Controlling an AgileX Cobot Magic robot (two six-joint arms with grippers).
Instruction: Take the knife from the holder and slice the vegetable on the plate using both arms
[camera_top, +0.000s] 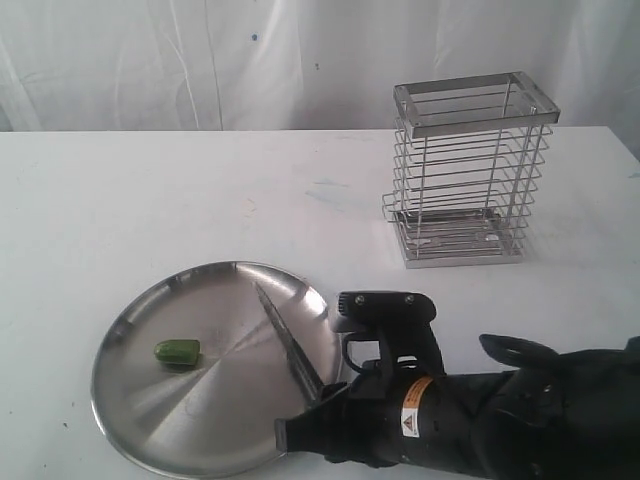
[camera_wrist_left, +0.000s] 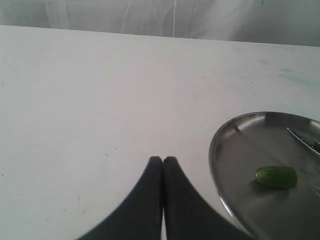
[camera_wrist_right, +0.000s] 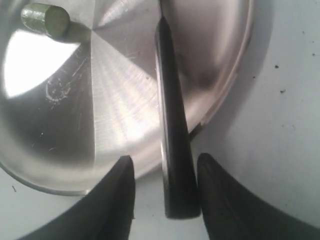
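Knife (camera_top: 285, 335) lies on the plate (camera_top: 112, 345) between vegetable (camera_top: 177, 352) and right arm (camera_top: 480, 425).

- A white worktop (camera_top: 200, 190) fills the middle and lower part of the exterior view; its surface is matt, under soft, even light
- Across the top of the frame hangs a white curtain (camera_top: 150, 60), creased in loose vertical folds; it meets the worktop's far edge in a straight line
- A faint bluish smear (camera_top: 325, 185) marks the worktop near the centre; small dark specks (camera_top: 254, 38) sit on the curtain, upper centre
- In the right wrist view, tiny dark flecks (camera_wrist_right: 276, 66) dot the worktop at the right of the frame
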